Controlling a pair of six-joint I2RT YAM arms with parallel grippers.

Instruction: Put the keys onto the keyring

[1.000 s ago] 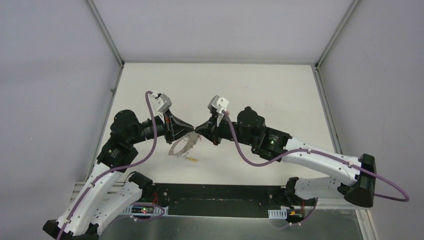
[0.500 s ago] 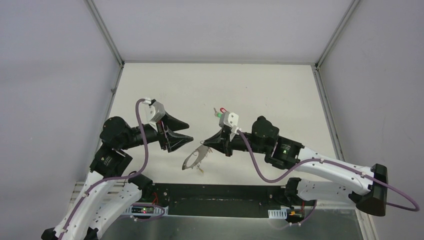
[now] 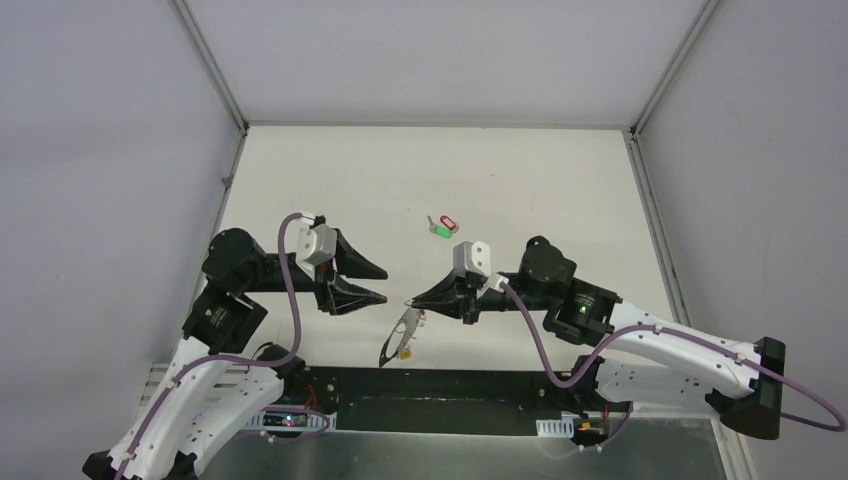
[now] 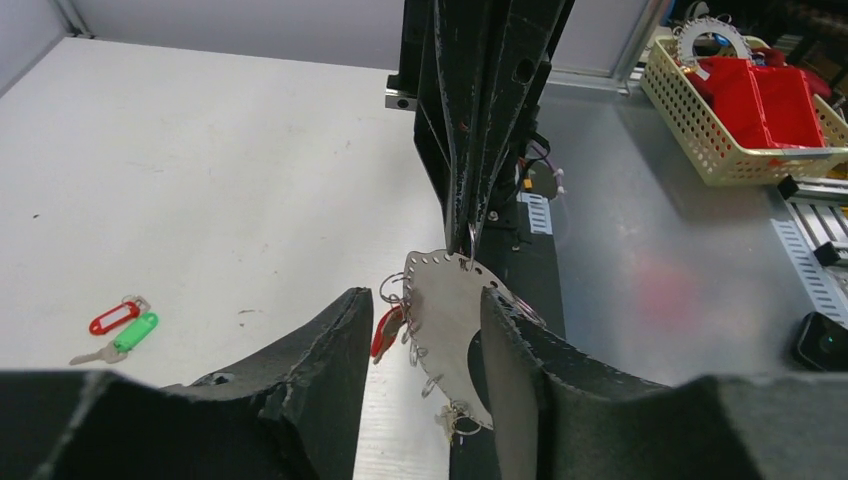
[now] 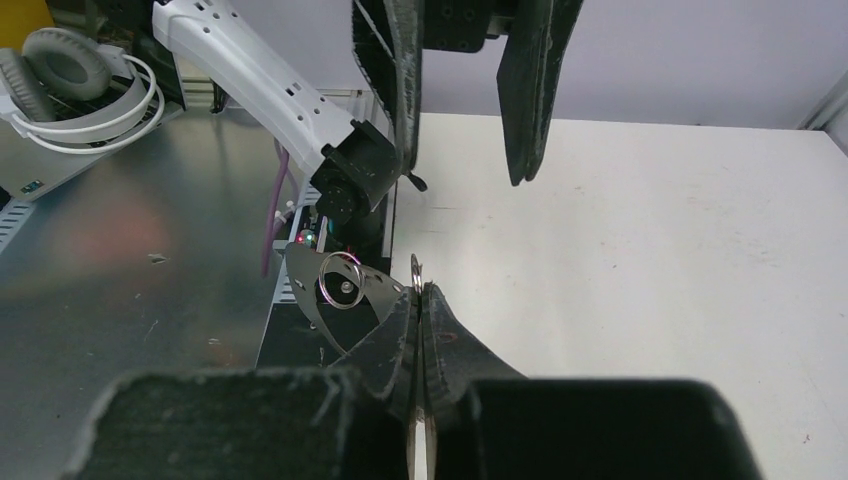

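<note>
Left gripper (image 3: 384, 284): fingers roughly half apart, holding nothing, pointed at the keyring.
Keyring (image 3: 402, 337): hangs over the near edge of the table (image 3: 540, 180); a red tag (image 4: 386, 330) shows on it.
Right gripper (image 3: 410, 302): fingers fully closed, pinching the keyring's top.
Keys (image 3: 441, 225), red and green tags: loose, mid-table.
Step, as judged: between keys.
Next: left gripper closes on the held keyring.

A white tabletop (image 3: 540, 170) sits boxed in by plain pale grey walls (image 3: 100, 150) joined at aluminium frame posts (image 3: 210, 65), evenly lit. Beyond its near edge lies a brushed metal surface (image 4: 650, 250), carrying a yellow plastic basket (image 4: 680, 110) of red items on one side and white headphones (image 5: 65, 60) on the other.
</note>
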